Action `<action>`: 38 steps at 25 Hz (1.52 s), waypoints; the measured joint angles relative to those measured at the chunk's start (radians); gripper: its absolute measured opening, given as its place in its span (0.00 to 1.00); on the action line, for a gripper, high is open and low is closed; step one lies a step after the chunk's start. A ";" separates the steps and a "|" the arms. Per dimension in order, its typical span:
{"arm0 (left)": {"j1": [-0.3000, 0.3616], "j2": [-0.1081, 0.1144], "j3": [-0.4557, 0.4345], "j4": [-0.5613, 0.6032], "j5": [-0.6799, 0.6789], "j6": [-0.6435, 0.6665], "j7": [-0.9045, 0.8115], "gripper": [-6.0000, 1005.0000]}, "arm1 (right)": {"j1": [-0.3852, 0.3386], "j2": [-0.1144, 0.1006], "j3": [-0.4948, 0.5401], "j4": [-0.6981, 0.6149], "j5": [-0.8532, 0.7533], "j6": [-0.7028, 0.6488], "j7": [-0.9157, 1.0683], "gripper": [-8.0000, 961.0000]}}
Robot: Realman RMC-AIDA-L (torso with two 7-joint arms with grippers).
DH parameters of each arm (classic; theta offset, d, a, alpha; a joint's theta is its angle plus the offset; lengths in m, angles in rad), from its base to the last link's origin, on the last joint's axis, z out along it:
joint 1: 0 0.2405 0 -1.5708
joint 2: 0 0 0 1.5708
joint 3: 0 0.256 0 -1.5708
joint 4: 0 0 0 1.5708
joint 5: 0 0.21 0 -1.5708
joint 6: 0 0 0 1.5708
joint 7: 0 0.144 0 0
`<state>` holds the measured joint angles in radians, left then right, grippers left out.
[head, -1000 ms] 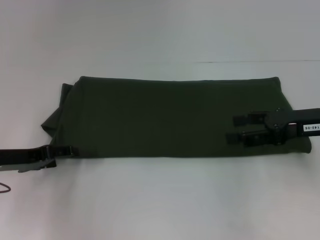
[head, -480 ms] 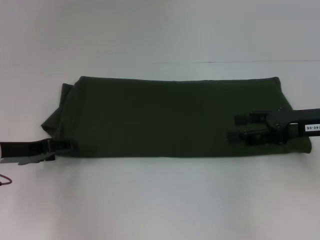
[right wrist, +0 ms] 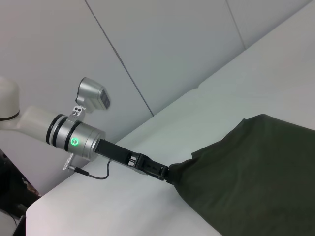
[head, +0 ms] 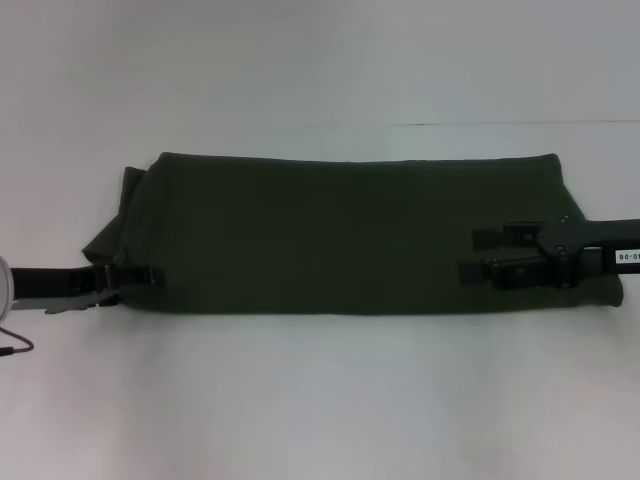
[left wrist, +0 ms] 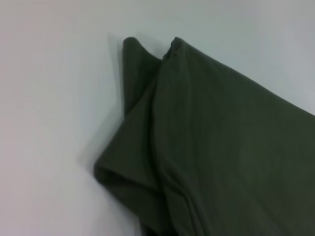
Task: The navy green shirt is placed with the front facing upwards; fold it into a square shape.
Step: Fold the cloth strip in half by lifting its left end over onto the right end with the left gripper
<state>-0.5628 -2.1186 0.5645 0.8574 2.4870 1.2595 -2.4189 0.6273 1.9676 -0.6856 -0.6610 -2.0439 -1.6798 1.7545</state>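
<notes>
The navy green shirt point(head: 350, 235) lies on the white table as a long folded band running left to right, with no print showing. A loose flap point(left wrist: 140, 147) sticks out at its left end. My left gripper point(head: 140, 275) reaches in low from the left and meets the shirt's left end near the front edge. The right wrist view shows the left gripper's point(right wrist: 165, 172) tip right at the cloth point(right wrist: 256, 177). My right gripper point(head: 482, 254) hovers open over the shirt's right part, fingers pointing left.
The white table point(head: 320, 400) spreads around the shirt, with a seam line point(head: 470, 124) behind it. A thin dark cable point(head: 15, 346) hangs by the left arm. Grey wall panels point(right wrist: 162, 44) stand beyond the table.
My left gripper has moved away from the front edge and slightly right, along the shirt's left end. The right gripper has barely shifted. The shirt lies as before.
</notes>
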 joint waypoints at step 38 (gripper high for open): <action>0.048 -0.009 -0.012 0.036 -0.037 -0.055 0.004 0.05 | -0.005 0.008 0.008 0.005 0.002 0.014 -0.001 0.89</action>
<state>-0.5148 -2.1279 0.5521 0.8937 2.4501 1.2050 -2.4145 0.6222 1.9759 -0.6774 -0.6559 -2.0415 -1.6661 1.7533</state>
